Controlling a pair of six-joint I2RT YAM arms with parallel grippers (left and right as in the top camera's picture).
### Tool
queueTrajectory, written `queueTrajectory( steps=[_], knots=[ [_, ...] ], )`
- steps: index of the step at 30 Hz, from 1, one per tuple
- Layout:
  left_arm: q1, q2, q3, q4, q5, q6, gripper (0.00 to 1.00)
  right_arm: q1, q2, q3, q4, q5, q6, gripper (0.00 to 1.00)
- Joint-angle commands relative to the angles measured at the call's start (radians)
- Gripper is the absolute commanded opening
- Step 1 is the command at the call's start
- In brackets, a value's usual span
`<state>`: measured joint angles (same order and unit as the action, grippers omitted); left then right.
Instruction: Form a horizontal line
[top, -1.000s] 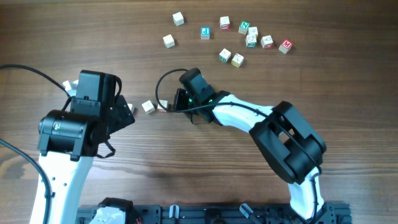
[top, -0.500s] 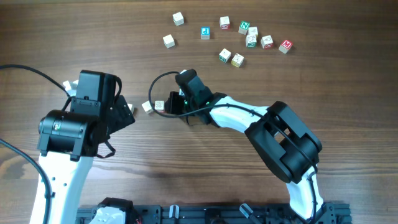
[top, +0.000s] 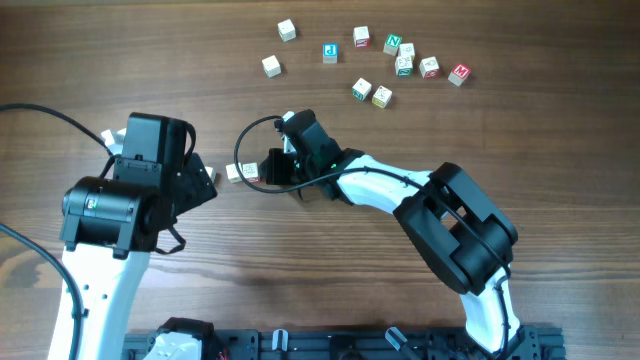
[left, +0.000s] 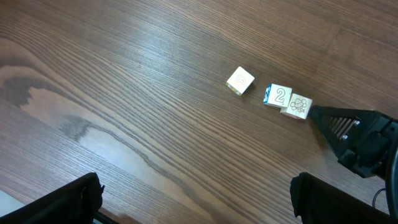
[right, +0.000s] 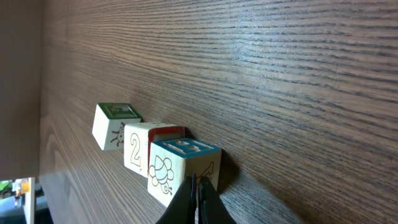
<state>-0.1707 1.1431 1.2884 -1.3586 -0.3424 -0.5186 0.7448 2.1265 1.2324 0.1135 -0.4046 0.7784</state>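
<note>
Three cream cubes (left: 277, 94) sit in a row: two touching, one apart.

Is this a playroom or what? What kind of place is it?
Probably a robot practice bench, not a playroom: a left robot arm and a right robot arm stand at a wooden table, a black cable trails across it, and small letter cubes lie scattered there.
</note>
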Motion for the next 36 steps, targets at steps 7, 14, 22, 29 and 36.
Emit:
queueTrajectory(
  steps=[7,14,22,29,36],
  knots=[
    [0.005,0.005,0.0,0.0,0.002,-0.014,1.0,0.021,0.024,0.012,0.007,-0.027,-0.023,0.05],
    [0.005,0.005,0.0,0.0,0.002,-0.013,1.0,0.023,0.024,0.012,0.006,-0.031,-0.023,0.04],
    [0.005,0.005,0.0,0.0,0.002,-0.013,1.0,0.0,-0.008,0.012,-0.029,0.014,-0.052,0.04],
    [0.005,0.005,0.0,0.0,0.002,-0.014,1.0,0.0,-0.07,0.012,-0.201,0.009,-0.008,0.04],
    [0.005,0.005,0.0,0.0,0.002,-0.013,1.0,0.022,-0.07,0.012,-0.249,-0.121,0.036,0.04]
  ],
)
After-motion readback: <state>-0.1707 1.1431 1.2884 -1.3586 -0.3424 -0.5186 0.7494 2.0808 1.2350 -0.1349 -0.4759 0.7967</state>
